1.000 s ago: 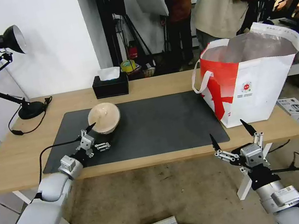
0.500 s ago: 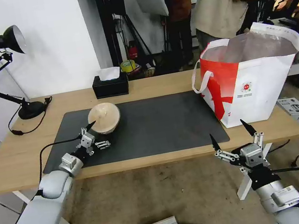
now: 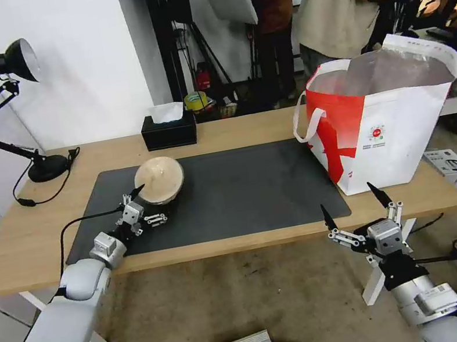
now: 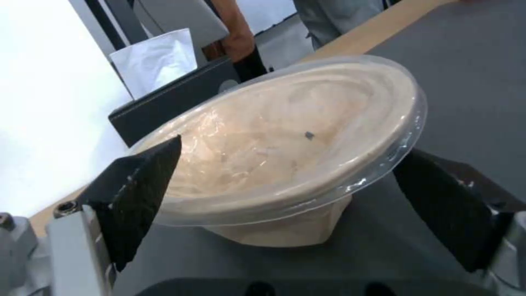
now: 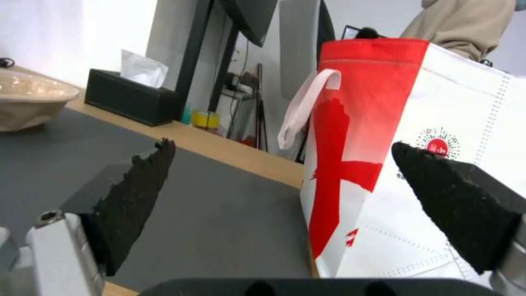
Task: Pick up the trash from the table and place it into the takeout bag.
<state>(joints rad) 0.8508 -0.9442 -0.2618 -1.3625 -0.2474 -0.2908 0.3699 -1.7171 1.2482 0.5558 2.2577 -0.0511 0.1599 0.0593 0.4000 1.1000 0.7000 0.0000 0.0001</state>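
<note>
Left gripper [image 3: 146,204] closing in on tan paper bowl [image 3: 159,179], jaws spread either side of its rim, not yet clamped.

Slightly nearer the bowl than a second ago, fingers [image 4: 139,193] now flanking it; likely last trash on the table [image 3: 244,128]; bowl on dark mat [image 3: 244,192], well left of takeout bag [image 3: 384,120], near black tissue box [image 3: 169,129]; upright, dented, clear lid, pale residue inside; right gripper [image 3: 357,202] idle below the bag, wide open.
</note>
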